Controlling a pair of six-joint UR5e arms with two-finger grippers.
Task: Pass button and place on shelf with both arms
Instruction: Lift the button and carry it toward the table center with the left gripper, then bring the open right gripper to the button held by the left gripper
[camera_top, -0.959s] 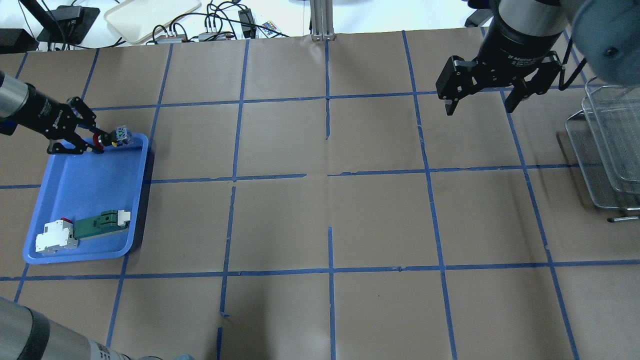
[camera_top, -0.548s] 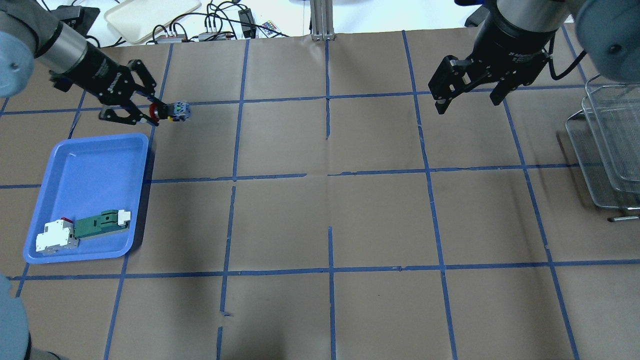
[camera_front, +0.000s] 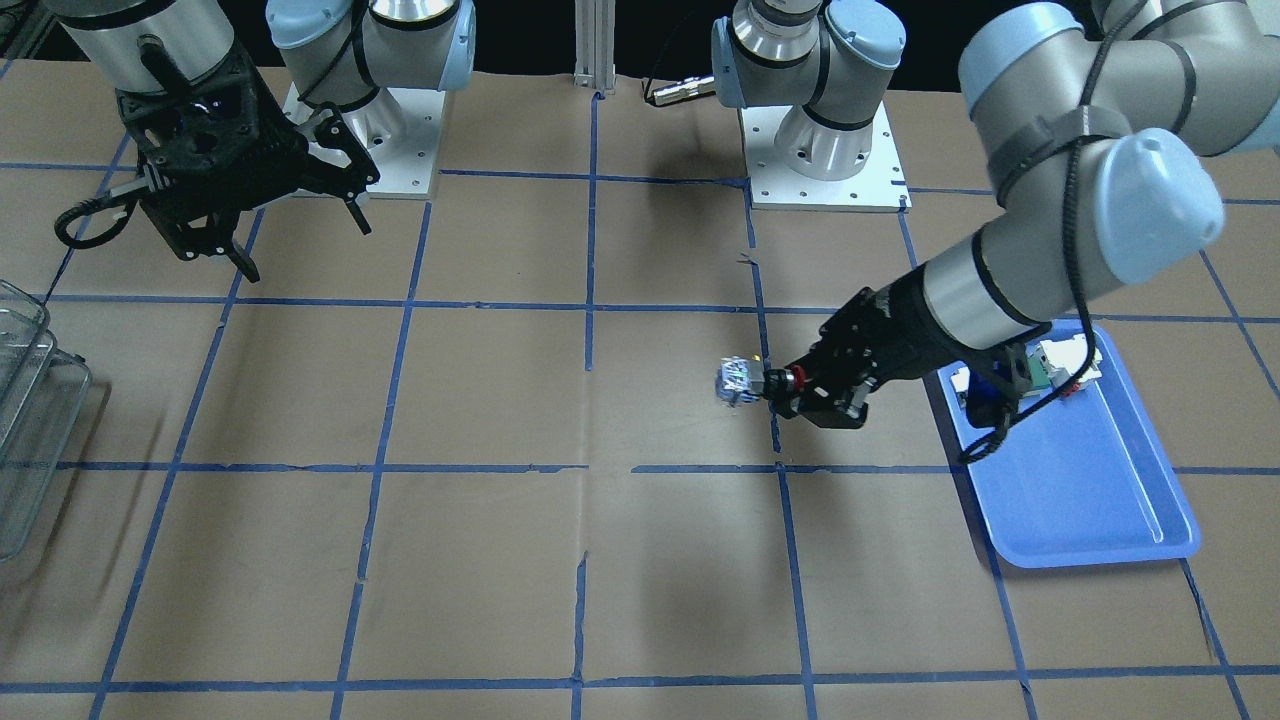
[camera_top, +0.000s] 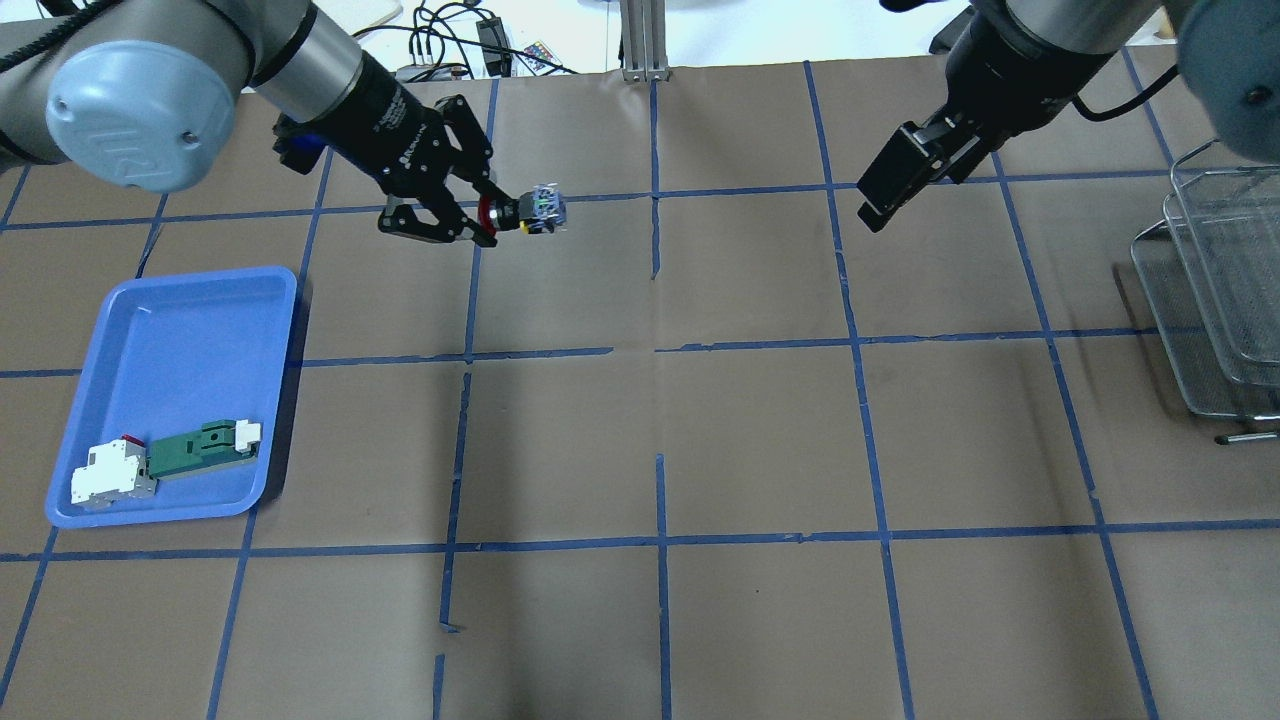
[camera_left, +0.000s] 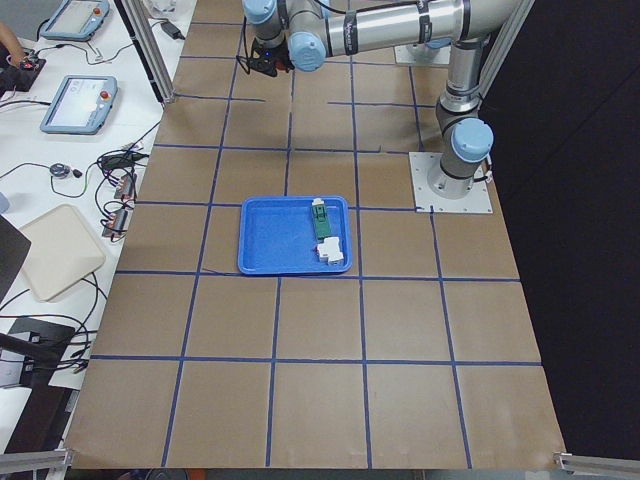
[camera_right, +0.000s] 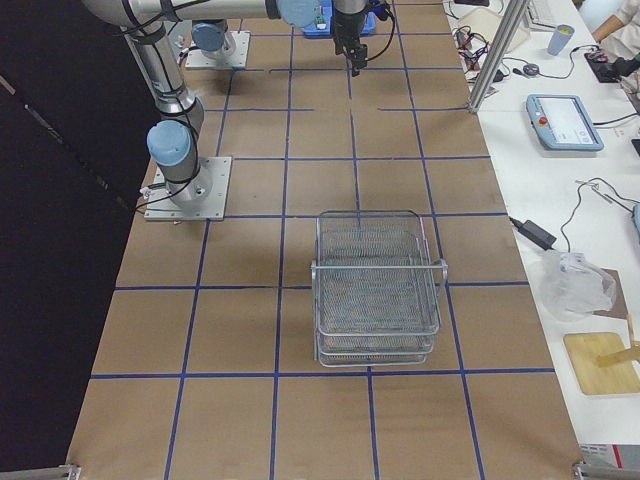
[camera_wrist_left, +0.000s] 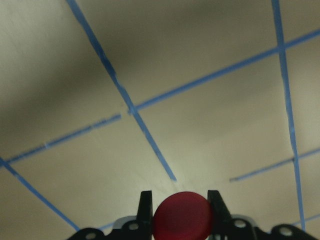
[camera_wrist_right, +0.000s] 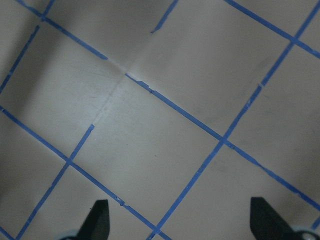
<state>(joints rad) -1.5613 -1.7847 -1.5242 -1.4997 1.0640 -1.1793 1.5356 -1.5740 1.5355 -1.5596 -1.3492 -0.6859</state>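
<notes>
Button (camera_top: 538, 209) is clamped at cap by L gripper (camera_top: 492, 218), block end left free toward 3 o'clock for handover; R gripper (camera_front: 305, 248) is held spread, empty.

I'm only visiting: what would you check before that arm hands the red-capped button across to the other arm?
1. Left tool shut on the button: ok, the red cap sits between its jaws.
2. Button's far end sticks out free for a second grip: ok.
3. Right tool open to receive: ok, its fingers are spread wide.
4. Tools close enough to pass: not ok, a wide gap lies between them.
5. Room on the wire shelf: ok for the top tier; lower tiers, cannot tell.
</notes>
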